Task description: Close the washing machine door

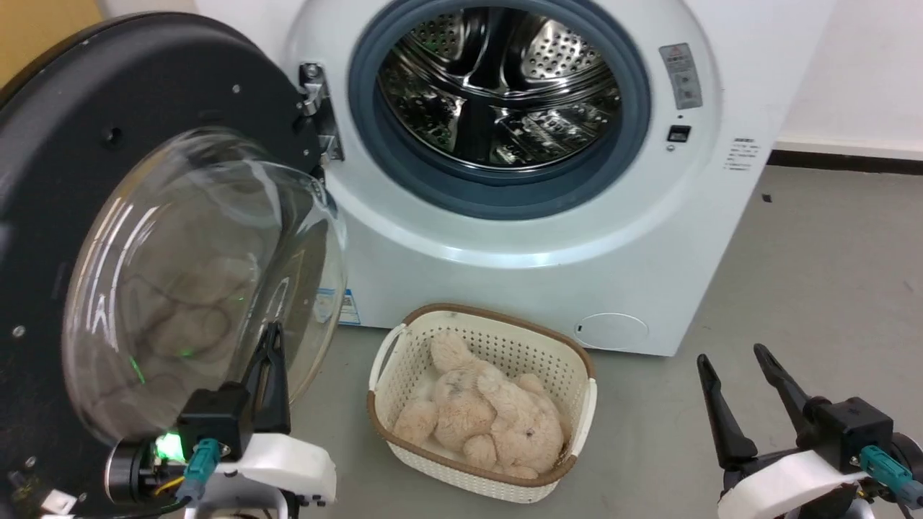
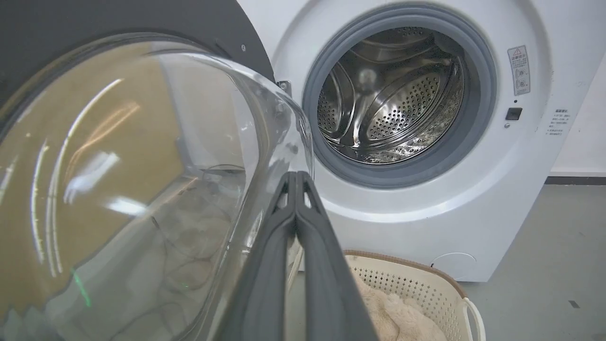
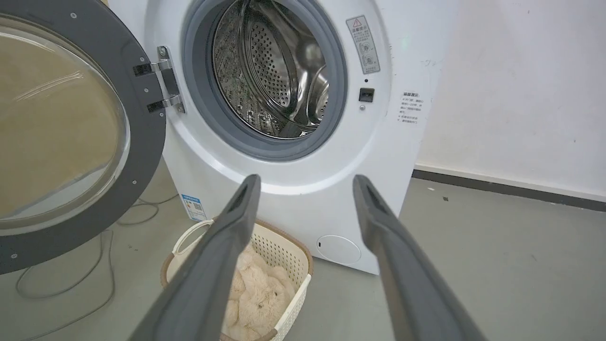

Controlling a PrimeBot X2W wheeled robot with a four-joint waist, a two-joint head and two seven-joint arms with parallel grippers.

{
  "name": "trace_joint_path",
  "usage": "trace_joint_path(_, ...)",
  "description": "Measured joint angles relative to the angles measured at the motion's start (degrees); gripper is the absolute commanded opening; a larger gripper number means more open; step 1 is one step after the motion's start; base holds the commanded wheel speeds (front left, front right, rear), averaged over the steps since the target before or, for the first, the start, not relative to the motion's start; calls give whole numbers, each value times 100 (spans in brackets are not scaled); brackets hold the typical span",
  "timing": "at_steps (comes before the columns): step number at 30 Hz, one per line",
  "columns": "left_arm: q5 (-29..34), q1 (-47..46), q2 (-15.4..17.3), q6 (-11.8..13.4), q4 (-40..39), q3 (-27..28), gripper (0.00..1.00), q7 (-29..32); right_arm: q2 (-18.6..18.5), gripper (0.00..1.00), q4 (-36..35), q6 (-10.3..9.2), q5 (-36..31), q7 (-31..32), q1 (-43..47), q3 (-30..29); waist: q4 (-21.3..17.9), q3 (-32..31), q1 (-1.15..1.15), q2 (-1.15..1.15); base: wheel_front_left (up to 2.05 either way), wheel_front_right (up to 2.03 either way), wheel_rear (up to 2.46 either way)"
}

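The big white washing machine [image 1: 519,245] stands on the grey floor [image 1: 815,288]. Its round mouth is open. A grey rubber ring [image 1: 497,194] goes around the mouth, and inside is the shiny steel drum [image 1: 497,86], full of little holes.

The washing machine door [image 1: 79,108] is swung wide open at the machine's left side. It is round and black, almost as wide as the machine. A clear glass bowl [image 1: 195,274] bulges out of its middle. The door hangs on a metal hinge [image 1: 317,108] at the left edge of the mouth.

A cream basket [image 1: 537,353] with a brown rim sits on the floor, just in front of the machine's bottom edge. A fluffy tan soft toy [image 1: 490,418] lies inside it.

The left gripper [image 1: 272,333] is at the lower right edge of the glass bowl. Its two dark fingers are pressed flat together with nothing between them. I cannot tell if they touch the glass. The right gripper [image 1: 732,355] is off to the right above the floor, well apart from the machine and the door. Its fingers are spread wide and hold nothing.

Thin cables [image 3: 94,284] lie on the floor under the open door. A small blue sticker [image 1: 349,306] is at the bottom left corner of the machine's front. A small dark latch hole [image 1: 678,133] sits just right of the mouth.
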Motion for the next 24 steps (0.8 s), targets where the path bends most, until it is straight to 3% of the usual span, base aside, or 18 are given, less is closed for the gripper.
trace_joint_path(14, -222, -471, -1, -212, -679, 219, 0, -162, 0, 100, -40, 0, 155, -168, -1, -77, 608, 54, 0, 0, 0, 0, 0)
trace_joint_path(24, -675, -866, -3, -475, -992, 931, 0, -288, 0, 100, -41, 0, 285, -293, -4, -47, 954, 137, 0, 0, 0, 0, 0)
